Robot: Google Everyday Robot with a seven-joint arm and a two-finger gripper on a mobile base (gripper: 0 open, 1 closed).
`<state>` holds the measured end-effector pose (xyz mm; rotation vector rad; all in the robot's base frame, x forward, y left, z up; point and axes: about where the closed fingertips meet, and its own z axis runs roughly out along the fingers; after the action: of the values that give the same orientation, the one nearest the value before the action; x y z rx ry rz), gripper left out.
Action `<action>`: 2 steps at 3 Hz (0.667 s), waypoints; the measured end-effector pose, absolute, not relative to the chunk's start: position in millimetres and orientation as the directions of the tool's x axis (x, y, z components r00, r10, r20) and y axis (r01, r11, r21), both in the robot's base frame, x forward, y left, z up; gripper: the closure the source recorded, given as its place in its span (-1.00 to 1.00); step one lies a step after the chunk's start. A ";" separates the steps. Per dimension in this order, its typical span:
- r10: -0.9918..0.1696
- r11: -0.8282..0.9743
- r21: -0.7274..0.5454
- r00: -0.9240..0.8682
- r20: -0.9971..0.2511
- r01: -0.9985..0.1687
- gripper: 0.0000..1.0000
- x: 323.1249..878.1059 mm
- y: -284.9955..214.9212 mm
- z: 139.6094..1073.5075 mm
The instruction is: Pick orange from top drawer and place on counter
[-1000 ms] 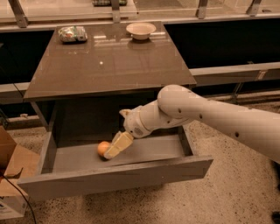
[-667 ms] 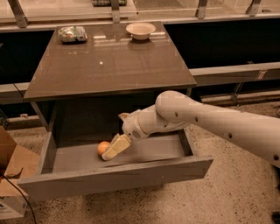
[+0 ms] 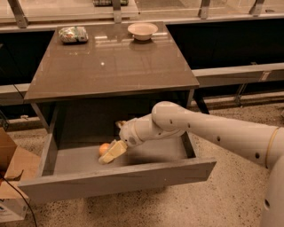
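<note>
The orange lies on the floor of the open top drawer, left of its middle. My gripper reaches down into the drawer from the right and is right against the orange's right side, partly covering it. The white arm stretches in from the lower right, across the drawer's right half. The counter is the glossy grey-brown top above the drawer.
A pale bowl and a crumpled snack bag sit at the counter's far edge. A cardboard box stands on the floor left of the drawer. A pale ledge with metal posts runs behind.
The arm has shifted left and lower, bringing the gripper closer onto the orange. The orange has stayed in place.
</note>
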<state>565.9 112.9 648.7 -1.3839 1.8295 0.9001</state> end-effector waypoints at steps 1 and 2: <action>-0.500 0.203 0.156 -0.239 -0.832 -0.967 -1.00 570.5 122.0 630.1; -0.503 0.224 0.177 -0.270 -0.821 -0.958 -0.49 564.5 122.8 617.3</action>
<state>564.5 122.8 617.3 -1.3447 1.8743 0.9315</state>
